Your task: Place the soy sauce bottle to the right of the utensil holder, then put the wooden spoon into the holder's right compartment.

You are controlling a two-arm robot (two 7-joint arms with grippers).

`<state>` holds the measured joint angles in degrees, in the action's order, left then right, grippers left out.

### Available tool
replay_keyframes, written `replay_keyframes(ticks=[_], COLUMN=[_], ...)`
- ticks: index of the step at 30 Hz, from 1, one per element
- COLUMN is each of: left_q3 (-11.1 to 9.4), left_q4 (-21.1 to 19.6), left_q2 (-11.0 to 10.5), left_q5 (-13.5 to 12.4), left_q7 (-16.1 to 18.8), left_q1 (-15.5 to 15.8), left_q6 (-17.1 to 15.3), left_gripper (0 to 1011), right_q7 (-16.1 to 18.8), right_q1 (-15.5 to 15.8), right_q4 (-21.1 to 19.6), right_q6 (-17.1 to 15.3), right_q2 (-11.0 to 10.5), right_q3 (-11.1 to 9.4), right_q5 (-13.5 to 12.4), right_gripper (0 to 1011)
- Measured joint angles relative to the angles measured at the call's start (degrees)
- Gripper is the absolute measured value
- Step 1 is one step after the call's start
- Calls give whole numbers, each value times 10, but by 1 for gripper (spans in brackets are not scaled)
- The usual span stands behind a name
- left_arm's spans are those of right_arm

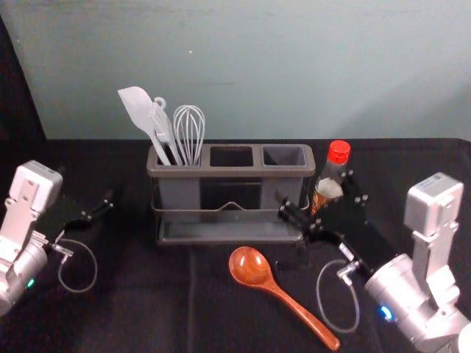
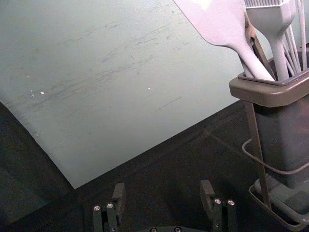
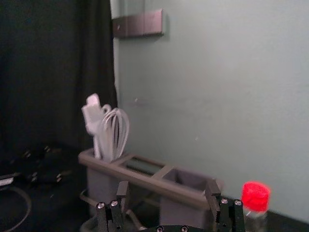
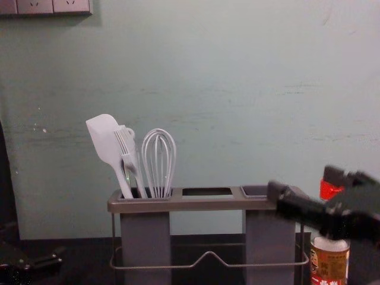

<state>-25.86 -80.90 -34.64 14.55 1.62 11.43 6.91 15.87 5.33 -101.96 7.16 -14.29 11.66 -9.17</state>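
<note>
My right gripper (image 1: pixel 316 193) is open beside the holder's right end, in front of the soy sauce bottle (image 1: pixel 329 176), with nothing between its fingers. The upright, red-capped bottle stands right of the grey utensil holder (image 1: pixel 232 172). In the right wrist view, the open gripper (image 3: pixel 168 188) shows against the holder (image 3: pixel 186 195), the bottle's red cap (image 3: pixel 256 195) to one side. The wooden spoon (image 1: pixel 251 266) lies in front of the holder, handle toward the near right. My left gripper (image 1: pixel 85 195) is left of the holder; its wrist view shows the gripper (image 2: pixel 162 191) open and empty.
A white spatula (image 4: pixel 102 138), a fork-like utensil and a whisk (image 4: pixel 158 160) stand in the holder's left compartment; its middle and right compartments are empty. The wall (image 1: pixel 257 70) rises behind the dark-covered table (image 1: pixel 147 294).
</note>
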Motion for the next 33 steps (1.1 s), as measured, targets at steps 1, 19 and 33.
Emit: replay_keyframes(ticks=[1,19,33], left_q3=[0,0,0], left_q4=[0,0,0], left_q2=[0,0,0], left_q5=[0,0,0], left_q7=[0,0,0], left_q1=[0,0,0], left_q6=[0,0,0], left_gripper=[1011,1011,1012], right_q7=[1,5,40], right_q1=[3,16,-100], right_q4=[3,16,-76], right_q6=[-3,-11,-546], right_q2=[-1,-8,-29], right_q3=[6,29,98], right_q5=[1,2,93], right_gripper=[1004,1004,1004])
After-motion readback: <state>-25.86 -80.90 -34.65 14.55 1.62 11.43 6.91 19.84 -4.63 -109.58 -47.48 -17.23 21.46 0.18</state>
